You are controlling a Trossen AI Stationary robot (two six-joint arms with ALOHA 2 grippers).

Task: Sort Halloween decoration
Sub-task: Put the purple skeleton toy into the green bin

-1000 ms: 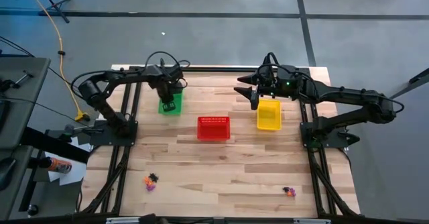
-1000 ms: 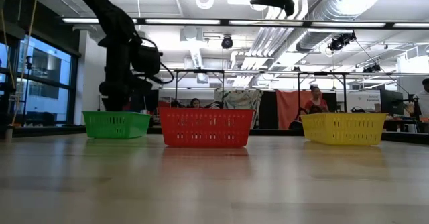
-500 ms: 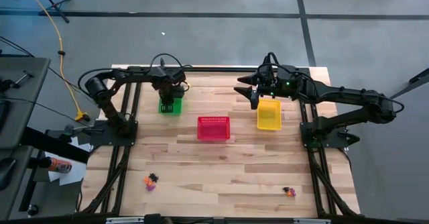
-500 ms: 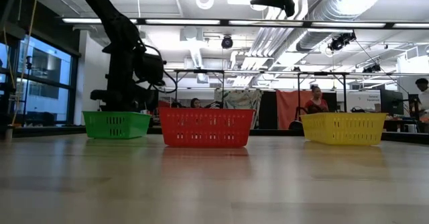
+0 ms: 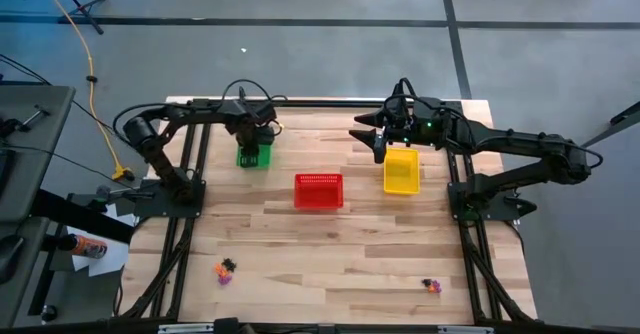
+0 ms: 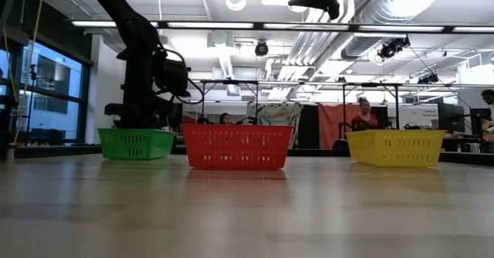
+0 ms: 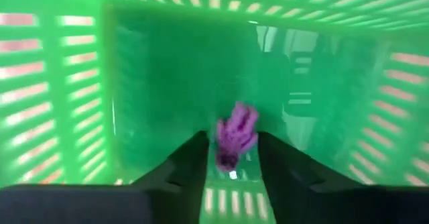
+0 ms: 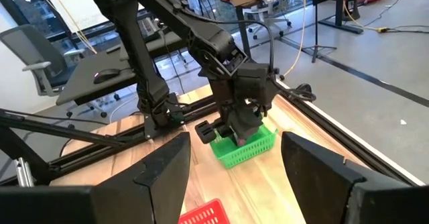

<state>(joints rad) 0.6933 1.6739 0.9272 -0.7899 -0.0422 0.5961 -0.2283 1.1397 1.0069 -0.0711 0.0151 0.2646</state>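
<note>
- The left gripper (image 5: 254, 146) hangs down inside the green mesh basket (image 5: 243, 161) at the far left of the wooden table (image 5: 340, 254).
- In the left wrist view its two dark fingers (image 7: 194, 167) stand slightly apart, and a purple trinket (image 7: 235, 133) sits in the gap between them, over the basket floor; whether the fingers touch it cannot be told.
- The right gripper (image 5: 372, 137) hovers above the table's far edge, just beside the yellow mesh basket (image 5: 401, 172), its fingers spread wide with nothing between them.
- The red mesh basket (image 5: 319, 191) stands between the green and yellow ones, nearer the middle of the table.
- Two small clusters of decorations lie on the near part of the table: an orange, black and purple cluster (image 5: 225, 270) on the left side, and a purple and orange cluster (image 5: 431, 286) on the right side, well apart from each other and from the baskets.
- In the low view, people (image 6: 361, 115) show in the room beyond the table.
</note>
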